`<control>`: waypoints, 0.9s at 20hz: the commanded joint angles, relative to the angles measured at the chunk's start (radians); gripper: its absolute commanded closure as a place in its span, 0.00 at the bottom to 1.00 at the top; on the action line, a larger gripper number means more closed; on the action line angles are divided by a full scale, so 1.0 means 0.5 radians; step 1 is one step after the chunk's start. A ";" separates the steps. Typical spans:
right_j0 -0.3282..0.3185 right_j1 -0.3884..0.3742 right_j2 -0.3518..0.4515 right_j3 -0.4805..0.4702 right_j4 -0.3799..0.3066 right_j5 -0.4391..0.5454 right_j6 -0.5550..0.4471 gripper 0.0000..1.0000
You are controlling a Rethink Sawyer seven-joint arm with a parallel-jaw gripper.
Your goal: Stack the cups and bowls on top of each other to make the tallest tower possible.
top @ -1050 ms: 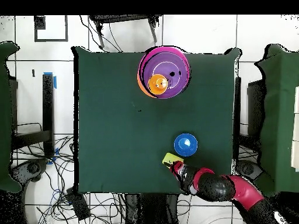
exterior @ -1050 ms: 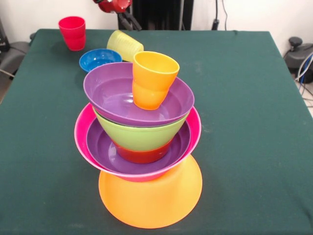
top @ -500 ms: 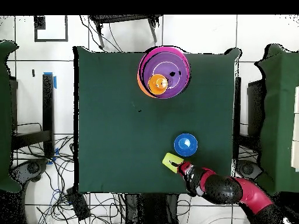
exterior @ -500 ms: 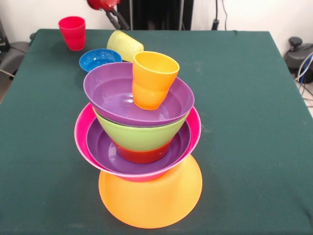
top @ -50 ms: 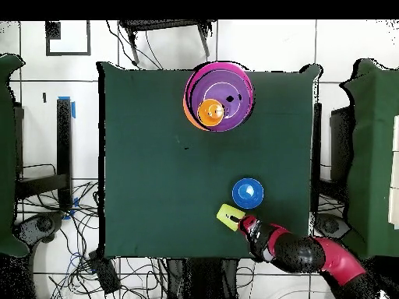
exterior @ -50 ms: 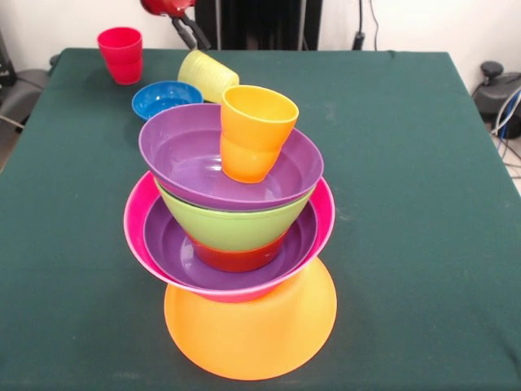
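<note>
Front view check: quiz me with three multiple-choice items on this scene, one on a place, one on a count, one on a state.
1. Where does the orange cup stand?
A. in the top purple bowl
B. on the bare table
C. inside the blue bowl

2. How many cups are off the tower?
A. none
B. two
C. three

3. How does the pale yellow cup lie?
A. upright
B. upside down
C. tipped on its side

Answers: 1 A, it rests inside the uppermost bowl. 2 B, the red cup and the pale yellow cup sit on the table. 3 C, its side shows, leaning beside the blue bowl.
</note>
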 commanded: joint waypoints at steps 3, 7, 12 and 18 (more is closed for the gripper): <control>0.043 0.118 -0.028 -0.232 -0.095 0.080 -0.452 0.00; 0.038 0.119 -0.020 -0.288 -0.090 0.125 -0.502 0.00; 0.017 0.051 0.004 -0.263 -0.081 0.139 -0.510 0.00; 0.013 0.059 0.011 -0.310 -0.069 0.183 -0.548 0.00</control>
